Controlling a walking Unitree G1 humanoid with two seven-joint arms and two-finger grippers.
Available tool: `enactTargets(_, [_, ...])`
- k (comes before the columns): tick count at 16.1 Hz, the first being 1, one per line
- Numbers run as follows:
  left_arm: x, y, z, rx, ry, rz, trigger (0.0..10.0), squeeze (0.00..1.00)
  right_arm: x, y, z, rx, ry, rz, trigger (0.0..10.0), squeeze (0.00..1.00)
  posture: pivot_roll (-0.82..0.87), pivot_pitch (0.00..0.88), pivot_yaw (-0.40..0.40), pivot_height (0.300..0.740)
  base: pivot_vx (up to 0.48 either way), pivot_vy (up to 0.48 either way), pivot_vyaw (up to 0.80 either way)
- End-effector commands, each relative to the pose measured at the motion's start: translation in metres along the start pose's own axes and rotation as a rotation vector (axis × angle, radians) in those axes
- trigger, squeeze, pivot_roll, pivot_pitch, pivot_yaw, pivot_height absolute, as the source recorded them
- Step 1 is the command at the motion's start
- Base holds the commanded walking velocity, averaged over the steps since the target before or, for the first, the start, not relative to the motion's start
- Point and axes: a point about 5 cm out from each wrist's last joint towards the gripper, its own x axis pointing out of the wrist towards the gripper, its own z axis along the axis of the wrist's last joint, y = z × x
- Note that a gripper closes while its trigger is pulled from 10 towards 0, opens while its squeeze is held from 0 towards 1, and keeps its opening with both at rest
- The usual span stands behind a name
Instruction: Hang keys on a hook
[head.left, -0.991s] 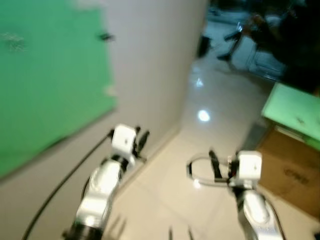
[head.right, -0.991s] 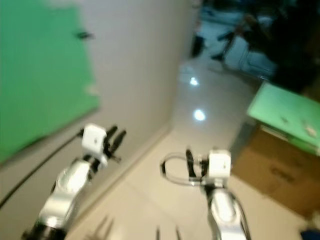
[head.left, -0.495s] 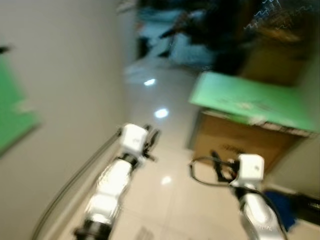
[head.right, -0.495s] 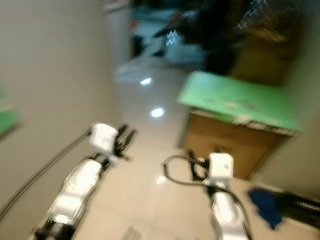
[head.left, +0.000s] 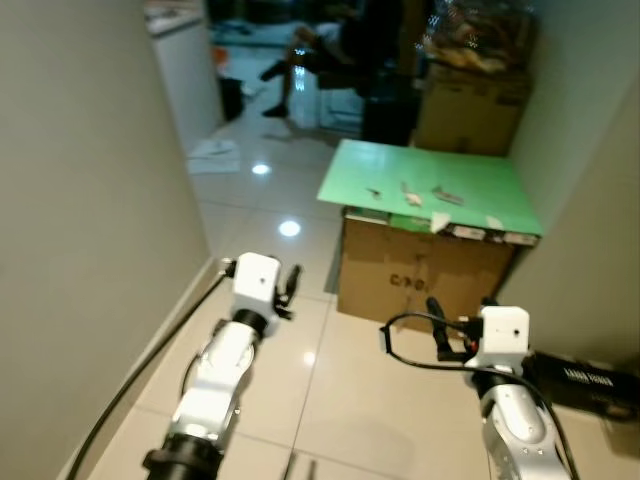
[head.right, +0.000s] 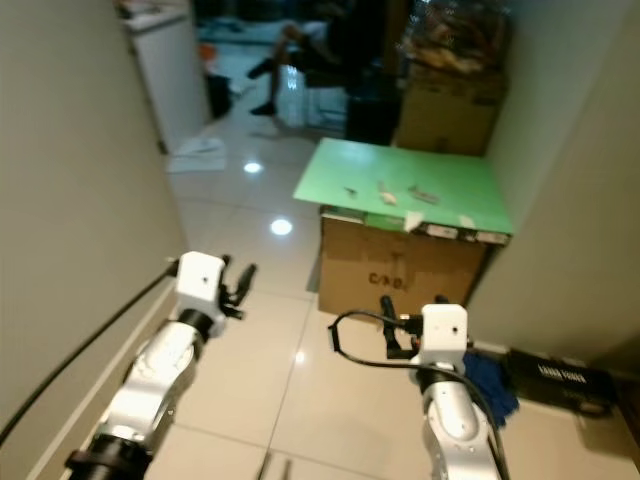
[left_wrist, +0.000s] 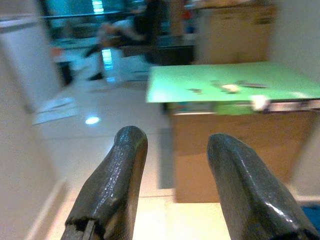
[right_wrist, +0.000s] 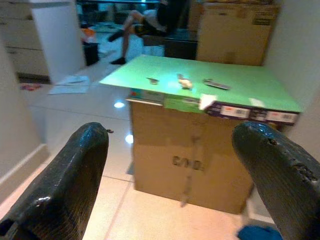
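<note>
The left pincer (left_wrist: 172, 185) is held out over the glossy cream tiled floor (head.left: 350, 400), its two black fingers (left_wrist: 120, 180) a moderate gap apart with nothing between them. The right pincer (right_wrist: 170, 185) is spread wide and empty, a thin black cable (head.left: 400, 355) looping beside it. Both silver arms reach forward, bent at the elbow, toward a brown cardboard box (head.left: 420, 275) topped by a flat green board (head.left: 430, 185) carrying a few small pale bits, too small to identify. No keys can be made out. A plain beige wall (head.left: 80, 200) runs along the left arm, another cardboard box (head.left: 470, 105) stands beyond, and a seated person (head.left: 320, 45) is farther back. A blue cloth (head.right: 490, 380) lies by the box's near right corner.
</note>
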Motion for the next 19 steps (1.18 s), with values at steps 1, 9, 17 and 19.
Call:
enactTargets(1, [-0.001, 0.015, -0.009, 0.0, 0.053, 0.095, 10.0, 1.0, 0.0, 0.003, -0.002, 0.025, -0.001, 0.012, 10.0, 1.0, -0.15, 0.0, 0.003, 0.74, 0.0, 0.0, 0.0])
enactTargets(9, [-0.008, 0.012, -0.004, -0.158, -0.018, -0.062, 10.0, 1.0, -0.014, -0.022, -0.016, 0.062, 0.004, -0.116, 10.0, 1.0, -0.14, 0.0, 0.007, 0.74, 0.0, 0.0, 0.0])
enactTargets(17, [-0.004, 0.0, 0.004, -0.132, -0.063, -0.141, 10.0, 0.0, -0.003, -0.016, -0.008, 0.032, 0.002, -0.08, 10.0, 0.0, -0.16, 0.0, 0.001, 0.74, 0.284, -0.216, 0.0])
enactTargets(19, [-0.006, -0.002, 0.004, -0.136, -0.064, -0.142, 10.0, 0.0, -0.003, -0.015, -0.007, 0.031, -0.008, -0.073, 10.0, 0.0, -0.15, 0.0, -0.002, 0.74, 0.409, -0.247, 0.0])
